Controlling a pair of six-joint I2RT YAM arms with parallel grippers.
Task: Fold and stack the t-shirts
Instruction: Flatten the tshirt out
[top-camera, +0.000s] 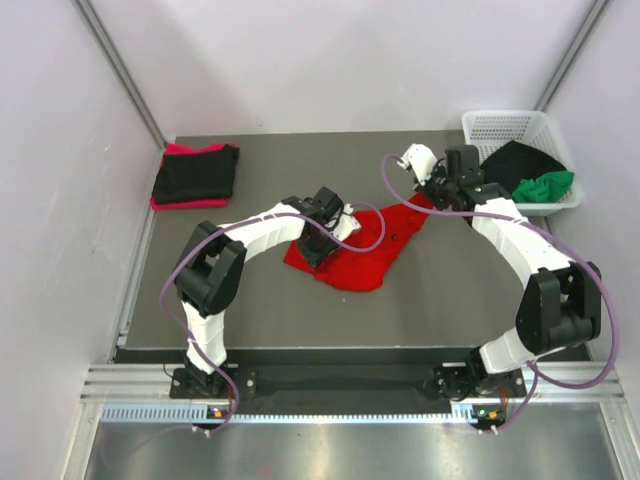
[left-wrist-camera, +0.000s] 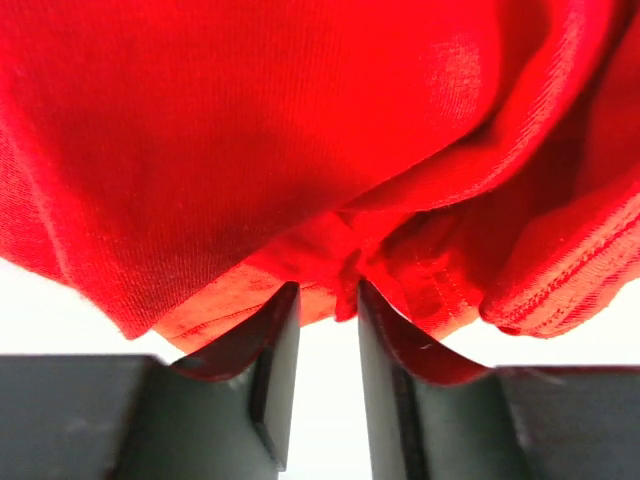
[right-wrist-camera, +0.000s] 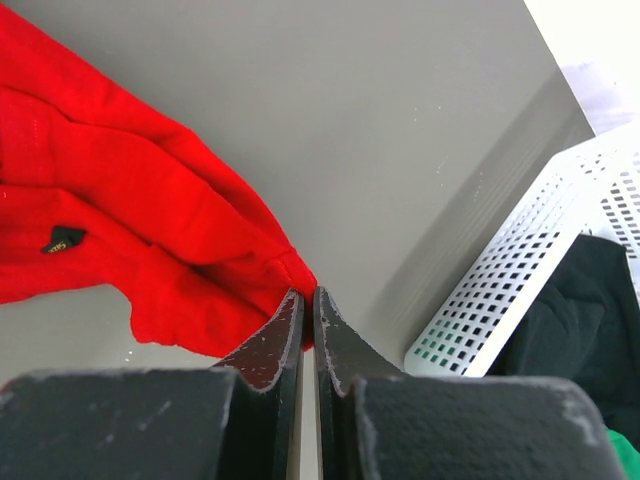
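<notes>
A bright red t-shirt (top-camera: 365, 250) lies crumpled and stretched across the middle of the dark table. My left gripper (top-camera: 318, 246) is at its left edge, and in the left wrist view its jaws (left-wrist-camera: 328, 290) are closing on a bunched fold of the red cloth (left-wrist-camera: 250, 130). My right gripper (top-camera: 428, 198) is at the shirt's far right corner, and in the right wrist view it (right-wrist-camera: 308, 295) is shut on the cloth's edge (right-wrist-camera: 120, 200). A folded black t-shirt (top-camera: 200, 170) lies on a pinkish red one (top-camera: 185, 203) at the back left.
A white lattice basket (top-camera: 505, 120) stands at the back right, close to my right gripper, holding a black t-shirt (top-camera: 520, 160) and a green one (top-camera: 545, 185). The basket (right-wrist-camera: 520, 270) also shows in the right wrist view. White walls enclose the table.
</notes>
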